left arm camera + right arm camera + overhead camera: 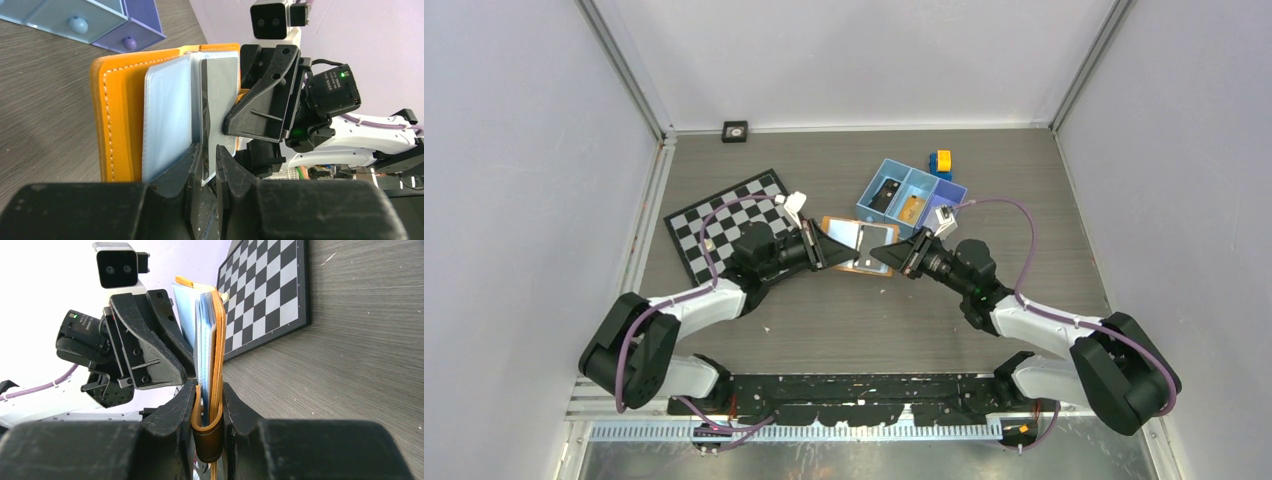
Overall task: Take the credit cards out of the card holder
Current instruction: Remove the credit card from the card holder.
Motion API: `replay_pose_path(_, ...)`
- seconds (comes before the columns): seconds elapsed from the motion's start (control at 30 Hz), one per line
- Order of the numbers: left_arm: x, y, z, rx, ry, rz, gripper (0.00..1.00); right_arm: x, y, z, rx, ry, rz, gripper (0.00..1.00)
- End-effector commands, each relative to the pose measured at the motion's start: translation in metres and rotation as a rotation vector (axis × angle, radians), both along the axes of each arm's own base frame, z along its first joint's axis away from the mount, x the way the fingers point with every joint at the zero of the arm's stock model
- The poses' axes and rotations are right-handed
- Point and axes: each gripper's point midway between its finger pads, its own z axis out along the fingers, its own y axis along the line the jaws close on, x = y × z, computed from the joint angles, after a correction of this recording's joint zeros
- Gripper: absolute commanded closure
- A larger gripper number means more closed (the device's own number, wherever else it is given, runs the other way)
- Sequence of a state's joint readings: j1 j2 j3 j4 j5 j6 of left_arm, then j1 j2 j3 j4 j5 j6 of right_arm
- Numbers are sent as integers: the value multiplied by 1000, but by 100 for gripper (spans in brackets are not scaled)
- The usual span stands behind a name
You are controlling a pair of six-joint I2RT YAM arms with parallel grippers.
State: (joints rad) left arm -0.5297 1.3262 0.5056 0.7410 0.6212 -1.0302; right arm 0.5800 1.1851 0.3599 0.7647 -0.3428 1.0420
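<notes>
Two tools meet at the card holder (861,246), which lies open and is lifted well off the worktop (824,330). Left of it, the left tool (207,152) pinches the edge of a grey card (220,95) at its sleeve, apparently to draw it out. On the holder's right, the right tool (209,390) clamps the orange cover, likely bracing against that pull. Beyond it sits a blue tray (909,190).

Card holder (860,245) between left tool (824,250), right tool (902,255); tray (887,166) behind; chessboard (724,225) left.
</notes>
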Motion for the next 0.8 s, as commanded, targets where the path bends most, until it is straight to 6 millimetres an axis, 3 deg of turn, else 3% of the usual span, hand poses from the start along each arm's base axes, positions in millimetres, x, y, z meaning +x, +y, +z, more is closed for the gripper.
replay_pose_path(0.0,-18,-9,40,-137,-93,-118,84,2,1,21,34,-84,10,100)
replay_pose_path(0.47,-19,-18,47,-242,-58,-202,83,-5,13,27,78,-106,105,100)
replay_pose_path(0.6,-14,-21,38,-208,-35,-192,77,-6,22,27,98,-100,155,99)
replay_pose_path(0.77,1,-19,15,-93,-3,-103,78,-11,30,36,166,-112,223,100)
